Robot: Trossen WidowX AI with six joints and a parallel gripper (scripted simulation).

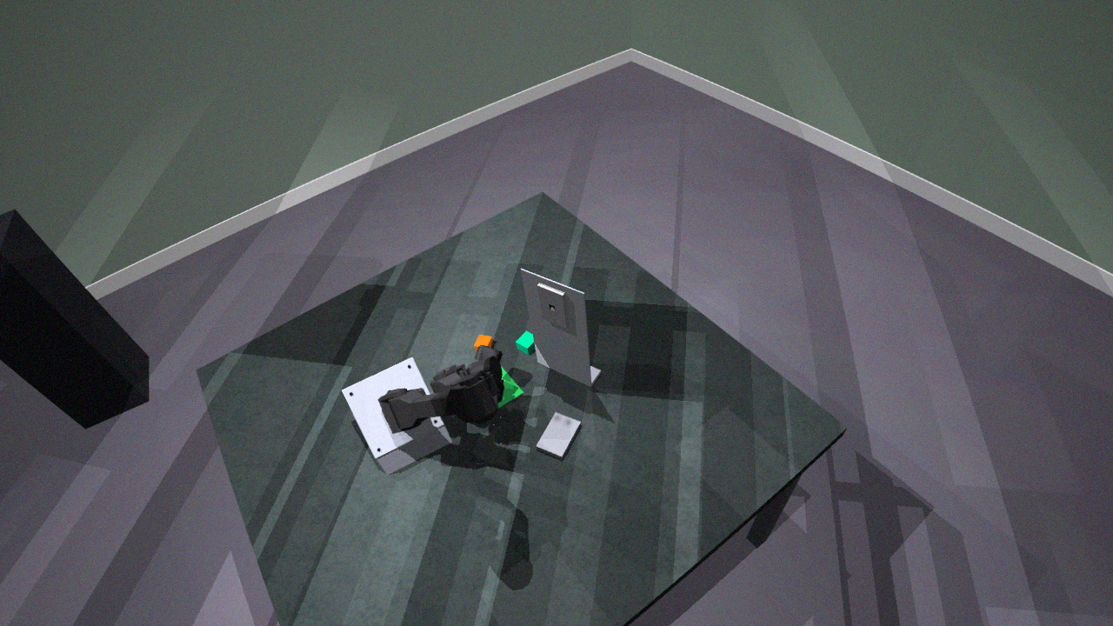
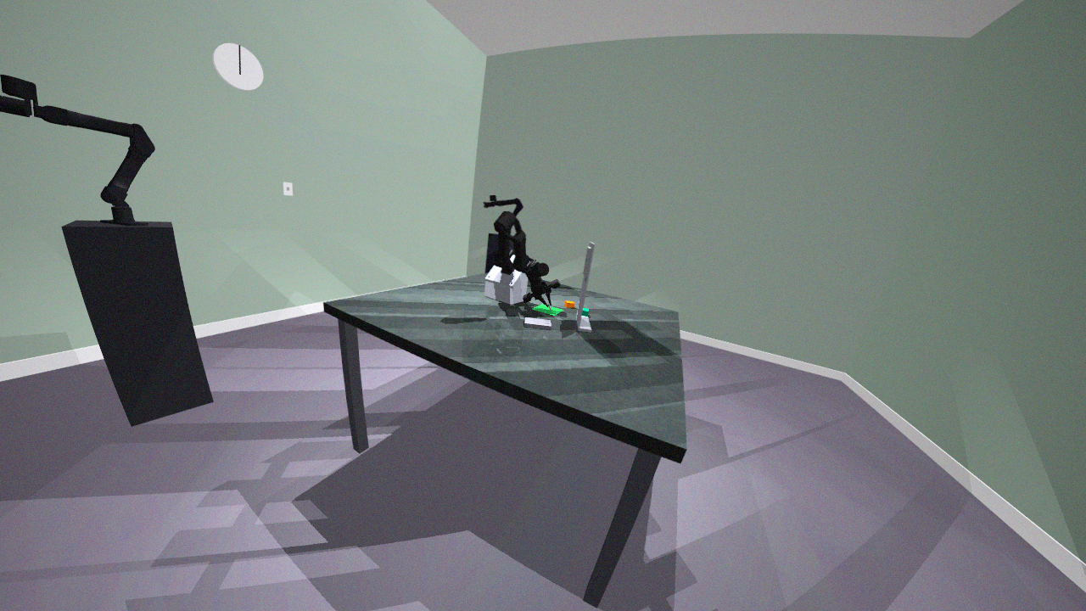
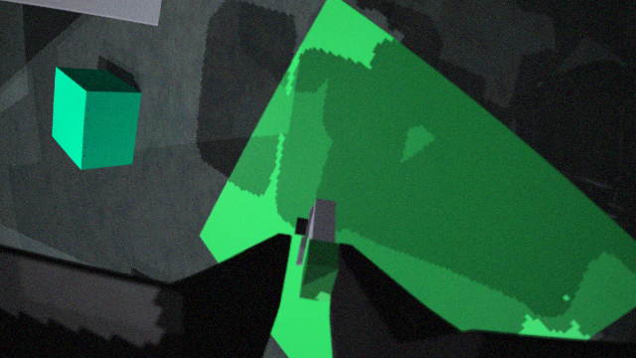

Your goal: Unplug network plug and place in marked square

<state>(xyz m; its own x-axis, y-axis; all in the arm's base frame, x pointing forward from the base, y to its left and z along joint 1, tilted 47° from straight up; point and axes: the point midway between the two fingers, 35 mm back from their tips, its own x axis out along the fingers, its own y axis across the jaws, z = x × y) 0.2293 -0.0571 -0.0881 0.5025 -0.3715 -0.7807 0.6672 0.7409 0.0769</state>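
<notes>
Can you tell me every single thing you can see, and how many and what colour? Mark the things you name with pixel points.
Plug: 1, grey, between the parted fingers, over the square
Square: 1, green, on the table
Block: 1, teal (image 1: 525, 342) (image 2: 585, 312) (image 3: 109, 129), near the panel
Block: 1, orange (image 1: 483, 341) (image 2: 569, 305), beside the square
Panel (image 1: 566, 349) (image 2: 586, 277): 1, grey-white, upright
Socket (image 1: 561, 313): 1, grey, on the panel
Slab (image 1: 558, 436) (image 2: 537, 322): 1, white, on the table
Table (image 1: 637, 482) (image 2: 569, 372) (image 3: 169, 214): 1, dark green-grey
Clock (image 2: 227, 68): 1, white, wall
Plate (image 2: 284, 184): 1, white, wall
Stands: 2, black, floor
Other arms: 2, black, on the stands
Box (image 1: 373, 387) (image 2: 497, 290): 1, white, under the arm
Arm (image 1: 471, 396) (image 2: 521, 249): 1, black
Fingers: 2, black
</notes>
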